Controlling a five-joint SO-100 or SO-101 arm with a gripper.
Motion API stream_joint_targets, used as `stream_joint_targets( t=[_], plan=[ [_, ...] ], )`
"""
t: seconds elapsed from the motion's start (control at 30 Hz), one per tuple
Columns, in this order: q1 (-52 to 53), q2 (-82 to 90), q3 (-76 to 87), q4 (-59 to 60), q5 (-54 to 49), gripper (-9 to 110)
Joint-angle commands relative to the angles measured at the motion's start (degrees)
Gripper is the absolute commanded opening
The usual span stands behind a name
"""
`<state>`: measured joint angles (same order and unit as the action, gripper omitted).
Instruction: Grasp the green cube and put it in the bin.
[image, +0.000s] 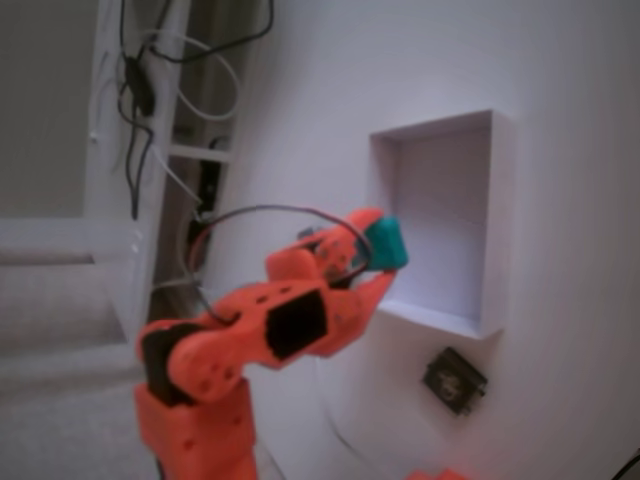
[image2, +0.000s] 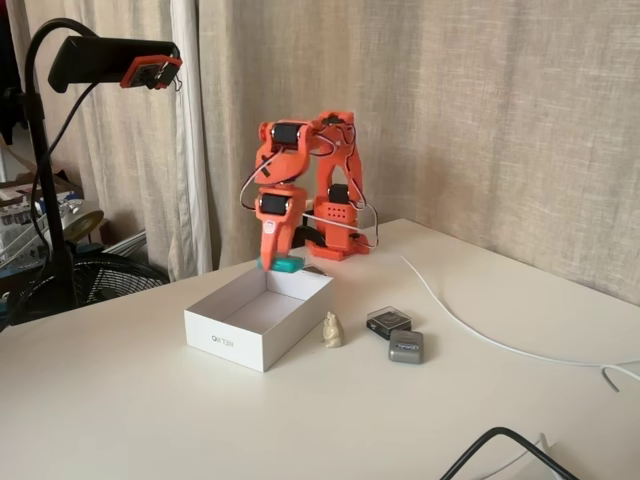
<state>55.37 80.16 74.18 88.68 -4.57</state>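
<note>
Gripper (image: 378, 255) pinches the green cube (image: 388, 243) at centre frame in a fixed view, above the far wall of the bin (image2: 225, 335). I see a grey block (image2: 405, 346) right of the bin.

Orange arm bent downward, gripper (image2: 283, 264) apparently clamped on something.

the green cube (image: 387, 243) was a small teal block with rounded edges, held up off the table right over the bin's far wall; the bin (image2: 232, 334) was a shallow white rectangular tray, open and upright
</note>
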Motion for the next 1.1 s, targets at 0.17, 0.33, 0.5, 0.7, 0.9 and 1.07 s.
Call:
stream_joint_targets(
  t=[0.17,0.33,0.5,0.7,0.9,1.07],
  plan=[
    [3.9,-0.3,0.0,-4.2,0.1,19],
    [4.2,-0.1,0.0,-1.4,0.1,19],
    [4.0,0.4,0.7,-0.7,0.0,63],
    [3.5,0.4,0.7,-3.1,0.0,88],
    [1.8,1.5,0.8,-3.2,0.0,87],
    [-9.1,6.9,1.8,-10.7,0.0,87]
  ],
)
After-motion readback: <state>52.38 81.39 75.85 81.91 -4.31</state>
